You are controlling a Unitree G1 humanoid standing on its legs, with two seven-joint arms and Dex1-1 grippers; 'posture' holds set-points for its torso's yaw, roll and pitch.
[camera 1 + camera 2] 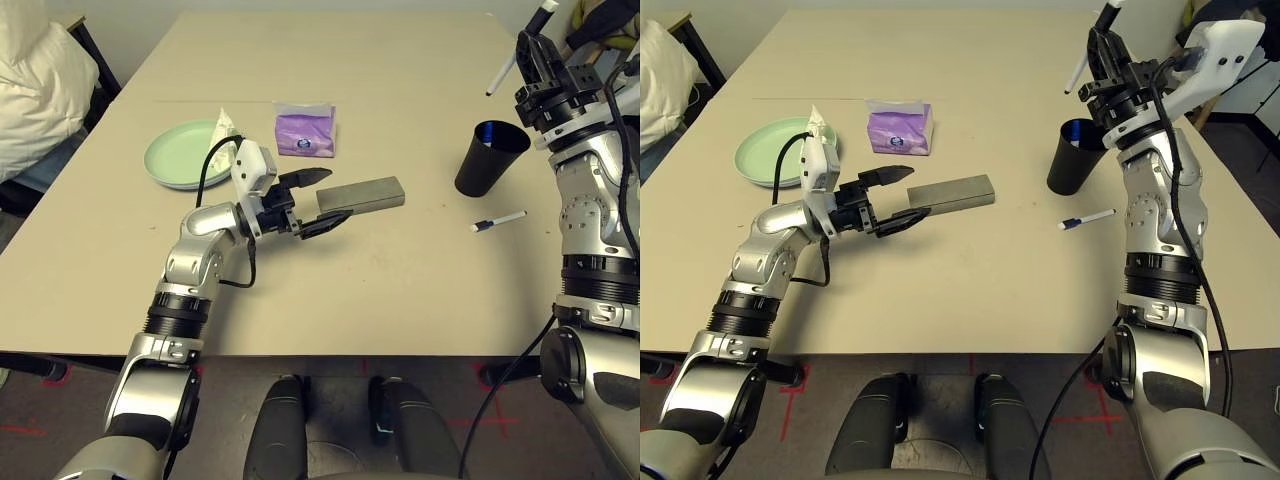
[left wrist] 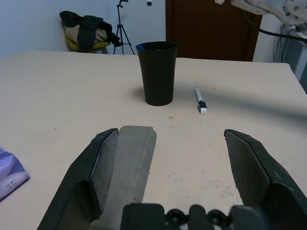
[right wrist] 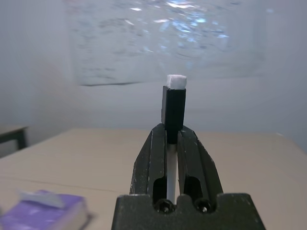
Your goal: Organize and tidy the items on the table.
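Labels unreadable on tissue pack (image 1: 899,131); R hand (image 1: 1106,52) clenched on pen (image 1: 518,52), L hand (image 1: 896,196) released.

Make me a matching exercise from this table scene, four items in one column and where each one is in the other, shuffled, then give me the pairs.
Items:
1. black cup
2. grey case
3. purple tissue pack
4. mint green plate

Places:
A. between the open fingers of the left claw
B. under a crumpled white tissue
C. upright, just behind a white pen lying on the table
D. between the plate and the cup, behind the case

Pairs: 1-C, 2-A, 3-D, 4-B
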